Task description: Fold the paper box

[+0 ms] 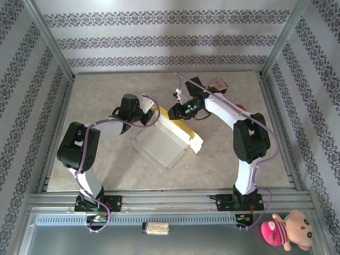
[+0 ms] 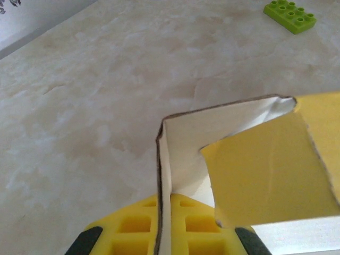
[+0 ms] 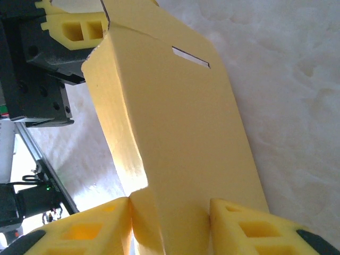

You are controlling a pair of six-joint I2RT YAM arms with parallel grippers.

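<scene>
Overhead, the paper box [image 1: 162, 144] lies half-formed in the middle of the marbled counter [image 1: 106, 95]. A broad white panel faces up and a yellow strip is raised along its far edge. The left hand [image 1: 151, 113] meets the box at its far left corner, and the right hand [image 1: 179, 110] meets the yellow edge just to the right of that. A small pink item [image 1: 218, 85] sits well beyond the box on its far right. A pink plush toy [image 1: 287, 232] lies off the counter, nearer than the box and to its right.

From the left wrist, the box [image 2: 180, 143] shows detail too fine from overhead: a thin wall standing on edge, its cut rim brown, its inner face white, with a yellow flap bent across on the right. That wall runs between the left hand's yellow fingers [image 2: 133, 231], which are closed on it. A green toy brick [image 2: 290, 15] rests on the counter far beyond the box.

From the right wrist, the box's yellow outer face [image 3: 175, 133] is seen close. It is creased lengthwise, with a narrow slot [image 3: 191, 57] cut near its far end. The right hand [image 3: 172, 228] straddles a folded yellow section, one finger on each side. The left hand [image 3: 74, 24] grips the box's far corner.
</scene>
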